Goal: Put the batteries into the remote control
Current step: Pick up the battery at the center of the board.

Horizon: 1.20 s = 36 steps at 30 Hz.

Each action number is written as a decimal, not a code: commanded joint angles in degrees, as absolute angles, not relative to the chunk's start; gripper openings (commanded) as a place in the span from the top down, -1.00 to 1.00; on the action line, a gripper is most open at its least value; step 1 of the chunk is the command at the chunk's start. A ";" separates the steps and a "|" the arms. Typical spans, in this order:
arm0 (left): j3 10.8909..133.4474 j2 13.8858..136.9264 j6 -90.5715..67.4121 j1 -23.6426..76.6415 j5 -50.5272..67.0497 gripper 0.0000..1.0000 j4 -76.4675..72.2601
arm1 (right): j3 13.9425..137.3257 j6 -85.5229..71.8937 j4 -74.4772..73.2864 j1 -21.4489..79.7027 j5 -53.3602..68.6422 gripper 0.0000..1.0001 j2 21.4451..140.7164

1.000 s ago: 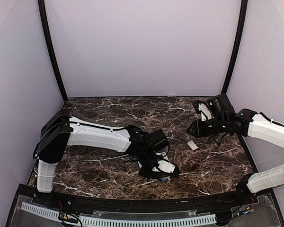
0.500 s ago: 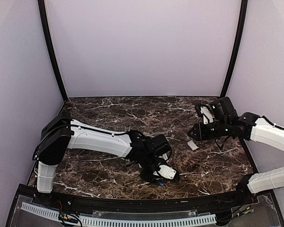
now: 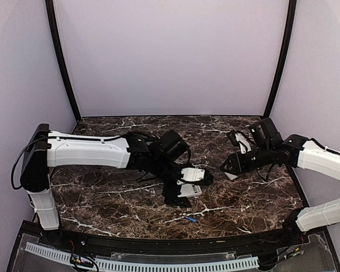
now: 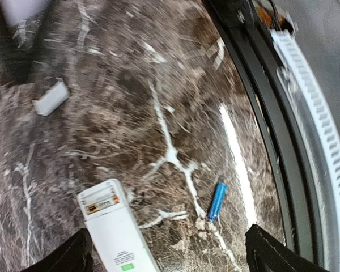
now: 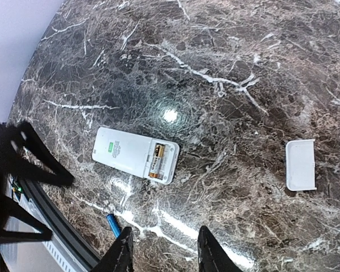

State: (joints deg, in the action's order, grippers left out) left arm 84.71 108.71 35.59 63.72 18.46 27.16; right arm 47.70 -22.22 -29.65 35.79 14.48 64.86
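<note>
- Nearest the front edge of the table (image 5: 215, 56), a blue battery (image 4: 217, 202) lies loose, not yet loaded.
- Just beyond, the remote control (image 5: 136, 154) lies face down with its compartment uncovered. A gold battery (image 5: 154, 161) seems seated; the second slot is hard to read.
- Over it hangs the left gripper (image 4: 170, 256), jaws wide, holding nothing.
- Farther right, the battery cover (image 5: 301, 164) lies apart, unfitted. The right gripper (image 5: 164, 252) looks parted and empty, its fingers cut off.

White remote control (image 5: 127, 152), blue battery (image 4: 217, 201), dark brown white-veined marble table (image 5: 226, 51), white cover (image 5: 301, 164)
</note>
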 commanded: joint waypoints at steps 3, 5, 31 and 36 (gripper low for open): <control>71.88 94.73 6.36 48.98 25.55 -0.89 4.11 | 49.47 -19.85 -29.29 43.93 15.17 0.21 70.59; 69.33 93.22 -2.03 44.66 20.50 -0.90 1.16 | 51.73 -18.58 -31.02 48.82 12.18 0.17 74.77; 66.75 95.39 -9.79 36.55 11.63 -0.91 4.66 | 81.10 -8.88 -50.92 71.04 -2.54 0.34 115.31; 67.16 95.69 -9.34 36.56 12.07 -0.91 5.10 | 80.85 -8.79 -51.18 71.45 -1.44 0.46 115.90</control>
State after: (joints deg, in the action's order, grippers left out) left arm 66.61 95.24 -10.24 36.49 11.00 4.73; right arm 79.96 -8.93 -49.89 70.59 -1.54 114.45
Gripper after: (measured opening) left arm 0.957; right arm 0.280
